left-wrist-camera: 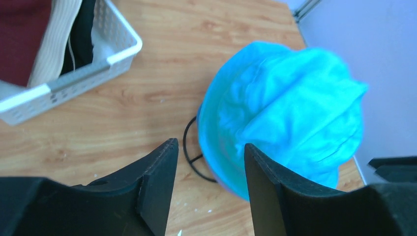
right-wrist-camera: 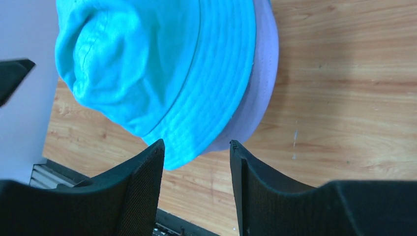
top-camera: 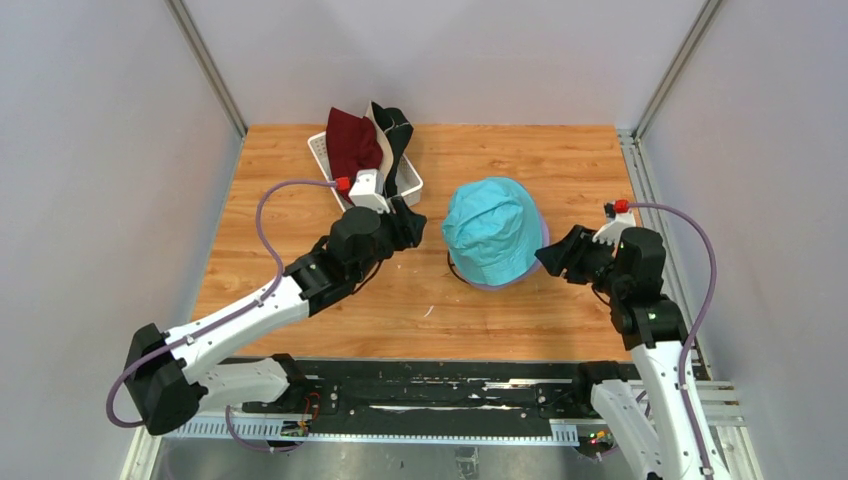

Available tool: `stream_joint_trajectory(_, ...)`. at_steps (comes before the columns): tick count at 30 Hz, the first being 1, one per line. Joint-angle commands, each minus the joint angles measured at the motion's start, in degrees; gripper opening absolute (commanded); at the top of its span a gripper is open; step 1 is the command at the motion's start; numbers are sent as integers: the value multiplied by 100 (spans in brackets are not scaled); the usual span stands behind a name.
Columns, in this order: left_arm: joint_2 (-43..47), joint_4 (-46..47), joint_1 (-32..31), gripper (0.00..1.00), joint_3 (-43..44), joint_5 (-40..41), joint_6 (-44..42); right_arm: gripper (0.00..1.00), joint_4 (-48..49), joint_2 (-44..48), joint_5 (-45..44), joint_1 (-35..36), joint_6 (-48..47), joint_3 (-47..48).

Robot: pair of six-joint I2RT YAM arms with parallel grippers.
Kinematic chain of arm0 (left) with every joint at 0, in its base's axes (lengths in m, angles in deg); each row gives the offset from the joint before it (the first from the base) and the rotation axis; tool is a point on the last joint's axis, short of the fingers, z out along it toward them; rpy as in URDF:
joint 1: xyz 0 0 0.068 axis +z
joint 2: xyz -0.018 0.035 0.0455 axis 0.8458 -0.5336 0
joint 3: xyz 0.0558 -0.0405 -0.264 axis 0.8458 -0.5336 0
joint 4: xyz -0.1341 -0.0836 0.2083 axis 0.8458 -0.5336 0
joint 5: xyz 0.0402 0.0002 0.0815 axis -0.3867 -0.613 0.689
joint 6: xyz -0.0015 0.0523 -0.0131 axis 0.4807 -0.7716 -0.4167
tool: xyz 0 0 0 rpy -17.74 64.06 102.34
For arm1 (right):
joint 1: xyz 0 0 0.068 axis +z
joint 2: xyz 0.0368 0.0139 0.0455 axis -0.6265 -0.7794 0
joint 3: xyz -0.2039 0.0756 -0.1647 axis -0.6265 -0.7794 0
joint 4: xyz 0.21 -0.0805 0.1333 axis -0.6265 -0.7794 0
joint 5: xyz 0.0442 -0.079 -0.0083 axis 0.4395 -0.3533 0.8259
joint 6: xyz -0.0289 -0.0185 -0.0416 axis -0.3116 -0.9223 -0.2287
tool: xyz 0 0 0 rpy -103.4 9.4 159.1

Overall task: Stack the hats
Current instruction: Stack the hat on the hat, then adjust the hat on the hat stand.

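Top external view: left gripper (top-camera: 413, 226) and right gripper (top-camera: 546, 258), parted and empty, flank the teal soft fabric bucket hat (top-camera: 493, 232) right of centre on the wooden table (top-camera: 560, 170); probably light and floppy, best pinched at its brim.

The teal fabric bucket hat (top-camera: 493, 230) covers the lavender fabric bucket hat (right-wrist-camera: 260, 83) except a strip of brim; anything beneath cannot be told. Only a loop of the black wire-frame stand (left-wrist-camera: 191, 147) shows. The left wrist view's edge cuts off the white plastic lattice basket (left-wrist-camera: 74, 83) and its dark red fabric hat (left-wrist-camera: 19, 34).
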Motion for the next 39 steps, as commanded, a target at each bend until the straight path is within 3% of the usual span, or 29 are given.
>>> stream_joint_trajectory(1,-237,8,-29,57,699,97,-424,51,-209,243,447,71,378,-238)
stream_joint_trajectory(7,-1041,499,-22,59,1522,-316,-790,52,45,390,719,71,685,-624)
stream_joint_trajectory(14,-2134,442,-26,58,2480,-1000,-957,52,416,427,947,71,934,-987)
stream_joint_trajectory(34,-2647,528,-31,58,2782,-1344,-918,53,1961,-199,1283,71,1513,-1474)
stream_joint_trajectory(39,-2632,540,-31,58,2748,-1341,-918,48,2198,-298,1217,69,1567,-1511)
